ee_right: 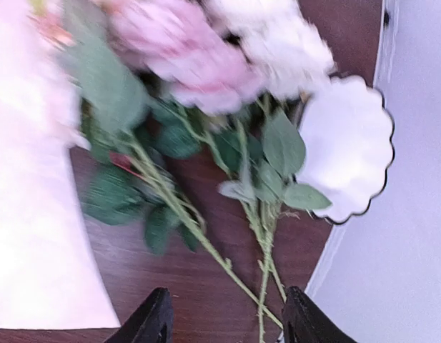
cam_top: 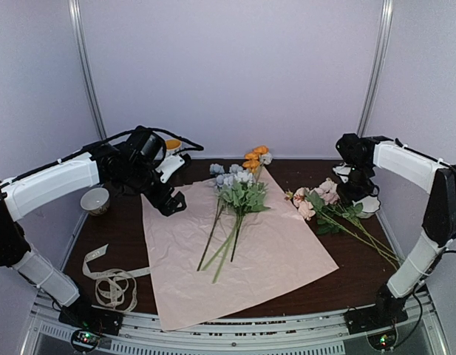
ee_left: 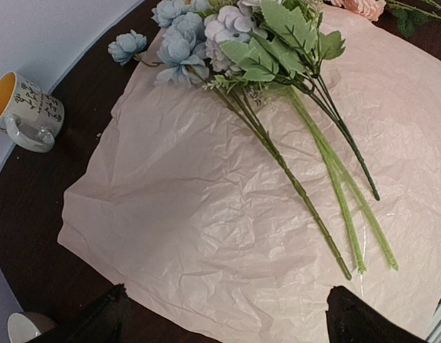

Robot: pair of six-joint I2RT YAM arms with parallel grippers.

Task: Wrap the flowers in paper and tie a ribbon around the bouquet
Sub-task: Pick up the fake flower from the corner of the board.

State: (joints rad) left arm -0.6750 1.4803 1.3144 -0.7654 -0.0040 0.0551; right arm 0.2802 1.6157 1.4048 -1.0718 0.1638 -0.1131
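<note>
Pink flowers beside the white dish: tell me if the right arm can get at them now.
Probably yes: the right arm hangs over the pink flowers, jaws open, nothing between.

Your top view looks down from above and behind the arm bases, far enough back to hold the whole table [cam_top: 124,244]. Your left wrist camera looks down past the left claw [ee_left: 231,321] from well above the paper [ee_left: 206,236]. The blue flowers [ee_left: 181,43] ahead of that claw also show in the top view. Your right wrist camera sits close, looking past the right claw [ee_right: 227,321]. The pink blooms [ee_right: 191,57] and white dish [ee_right: 349,150] ahead of it show from the top too.
</note>
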